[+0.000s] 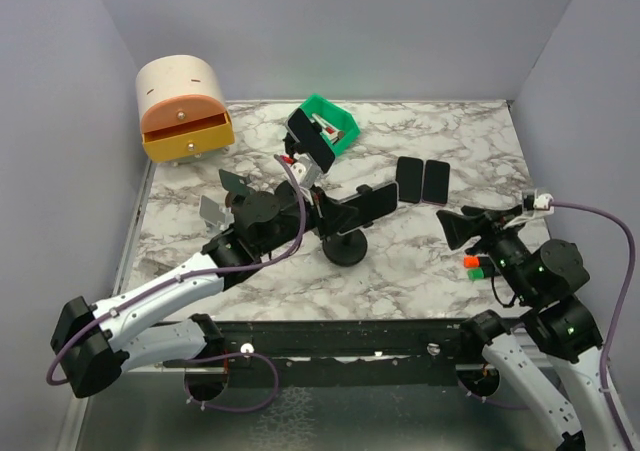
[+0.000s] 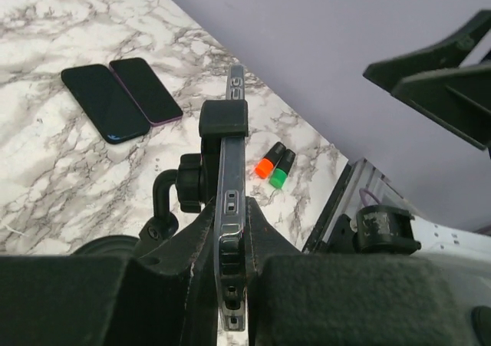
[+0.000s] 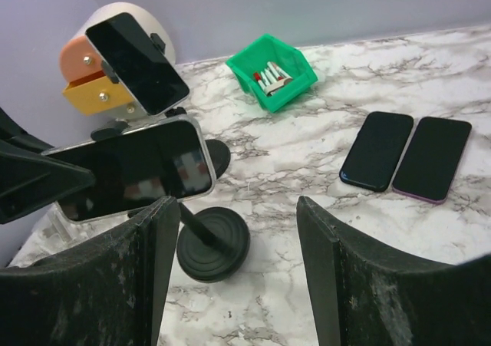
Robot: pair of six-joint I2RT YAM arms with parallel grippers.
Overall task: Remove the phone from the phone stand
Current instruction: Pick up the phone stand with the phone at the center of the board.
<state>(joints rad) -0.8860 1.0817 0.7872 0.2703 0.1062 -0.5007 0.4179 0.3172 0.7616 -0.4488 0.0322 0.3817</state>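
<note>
Phone [image 1: 378,203] sits landscape in the phone stand [image 1: 345,249], held up off the marble at mid-table, its long axis running roughly left to right across my top view and rising a little toward the right. My left claw [image 2: 230,261] is the arm on the job: it is nearly closed, with its two pads pinching the phone's faces at the end nearest that arm. From that wrist I look straight down the thin edge of the phone, which runs away from the camera. Just beyond my fingertips the stand's clamp [image 2: 223,120] straddles that same edge, so the grip and the clamp are close neighbours on one line. I judge that the coming move depends on this: the phone has to come out of the clamp, and pulling along the long axis would only drag the stand by its round base. My right claw [image 3: 234,261] hangs well apart to the right with its jaws wide and nothing between them. It faces the screen, too far off to pin the base if the stand starts to tip. A second phone [image 1: 310,136] on another mount stands just behind, so I would keep my lift clear of it.
</note>
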